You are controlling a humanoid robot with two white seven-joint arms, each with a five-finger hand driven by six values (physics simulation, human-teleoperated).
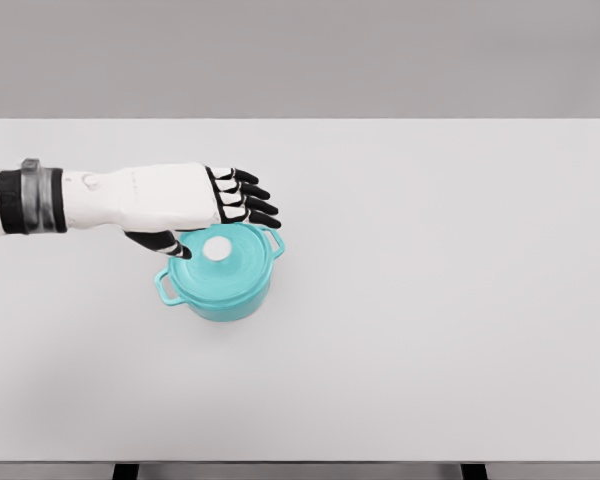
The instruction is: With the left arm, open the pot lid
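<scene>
A turquoise pot (220, 285) with two side handles stands on the white table (430, 300), left of the middle. Its lid carries a round white knob (219, 248) on top. My left hand (220, 222) reaches in from the left edge and hovers over the pot's far rim. The four black-tipped fingers (250, 197) stretch out past the rim, and the thumb (170, 245) points down beside the knob. The fingers are spread and hold nothing. The hand covers the far left part of the lid.
The white table fills most of the view, with a grey wall behind it. Two dark table legs (125, 470) show at the bottom edge.
</scene>
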